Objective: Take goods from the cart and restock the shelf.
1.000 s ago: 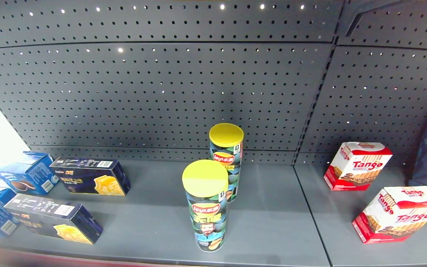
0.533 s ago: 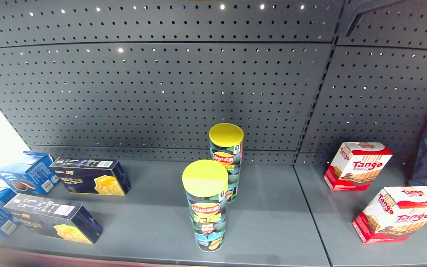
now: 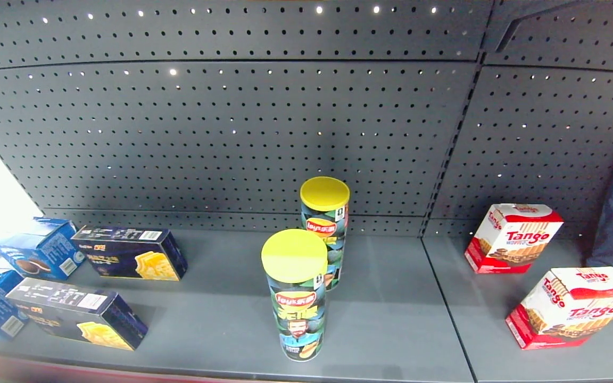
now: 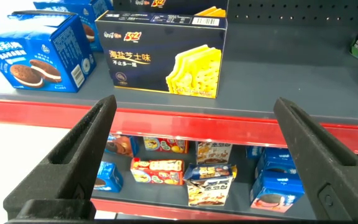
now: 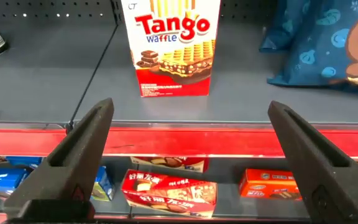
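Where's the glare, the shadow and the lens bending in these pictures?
Head view: a blown-out white patch at the left edge beside the rear blue box; bright pinpricks through the pegboard holes; its seams bow; a faint shadow behind the rear can. Right wrist view: even light, no glare on the wafer box.

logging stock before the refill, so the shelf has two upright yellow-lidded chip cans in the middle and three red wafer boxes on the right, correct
Not quite: there are two red wafer boxes on the right, not three, as the head view shows. The two yellow-lidded chip cans do stand upright in the middle of the shelf.
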Robot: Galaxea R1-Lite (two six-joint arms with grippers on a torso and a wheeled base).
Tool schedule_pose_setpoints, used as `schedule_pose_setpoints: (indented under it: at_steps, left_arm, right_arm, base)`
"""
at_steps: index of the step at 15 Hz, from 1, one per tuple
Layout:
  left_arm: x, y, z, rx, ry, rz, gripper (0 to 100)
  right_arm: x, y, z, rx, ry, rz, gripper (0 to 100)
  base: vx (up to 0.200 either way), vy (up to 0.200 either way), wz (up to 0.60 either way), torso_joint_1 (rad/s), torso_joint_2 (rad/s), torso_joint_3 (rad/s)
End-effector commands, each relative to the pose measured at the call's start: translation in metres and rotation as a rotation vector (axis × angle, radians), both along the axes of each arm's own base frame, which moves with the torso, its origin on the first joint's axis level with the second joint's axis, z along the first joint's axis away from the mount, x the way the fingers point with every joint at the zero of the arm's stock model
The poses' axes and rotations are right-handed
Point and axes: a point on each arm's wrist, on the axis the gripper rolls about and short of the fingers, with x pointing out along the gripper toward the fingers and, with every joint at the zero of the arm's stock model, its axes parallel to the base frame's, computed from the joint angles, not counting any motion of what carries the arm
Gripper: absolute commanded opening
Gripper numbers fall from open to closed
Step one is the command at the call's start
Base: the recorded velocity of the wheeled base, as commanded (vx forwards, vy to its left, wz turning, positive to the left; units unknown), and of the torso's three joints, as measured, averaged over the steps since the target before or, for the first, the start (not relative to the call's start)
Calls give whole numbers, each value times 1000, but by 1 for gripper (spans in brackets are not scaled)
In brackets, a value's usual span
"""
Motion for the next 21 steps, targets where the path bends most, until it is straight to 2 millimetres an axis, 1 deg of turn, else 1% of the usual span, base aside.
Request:
schedule_pose_setpoints:
  at_steps: [1,3,5,9,10,11,12,13,15,16,17,18,20,21]
  left_arm:
    - [0,0,0,0,0,0,100]
    - [0,0,0,6,0,-6,100]
    - [0,-1,0,84,5,-58,100]
    - [0,-2,0,81,-2,-110,100]
    - [-5,-3,58,257,-97,-205,100]
    - [2,-3,79,285,-85,-269,100]
    - [14,-4,107,303,-75,-349,100]
    - [28,-7,124,303,-43,-419,100]
    - [61,-15,153,316,10,-531,100]
    - [71,-18,160,314,25,-555,100]
    - [89,-22,166,306,72,-573,100]
    - [112,-27,168,286,142,-583,100]
    - [138,-36,165,239,233,-616,100]
    - [152,-44,163,218,279,-649,100]
  right_arm:
    - [0,0,0,0,2,0,100]
    - [0,0,0,0,4,0,100]
    - [0,0,0,0,4,0,100]
    - [0,0,0,-1,2,0,100]
    - [0,0,0,-1,4,2,100]
    - [0,0,0,-1,4,0,100]
    - [0,0,0,0,4,0,100]
    - [0,0,0,0,4,2,100]
    - [0,0,0,0,4,0,100]
    - [0,0,0,-1,2,0,100]
    - [0,0,0,0,4,0,100]
    - [0,0,0,0,4,0,100]
    - [0,0,0,0,4,0,100]
    - [0,0,0,0,4,0,100]
  base:
    - [0,0,0,0,0,0]
    - [0,0,0,0,0,0]
    - [0,0,0,0,0,0]
    - [0,0,0,0,0,0]
    - [0,0,0,0,0,0]
    - [0,0,0,0,0,0]
    - [0,0,0,0,0,0]
    - [0,0,0,0,0,0]
    - [0,0,0,0,0,0]
    - [0,0,0,0,0,0]
    - [0,0,0,0,0,0]
    - [0,0,0,0,0,0]
    - [0,0,0,0,0,0]
    - [0,0,0,0,0,0]
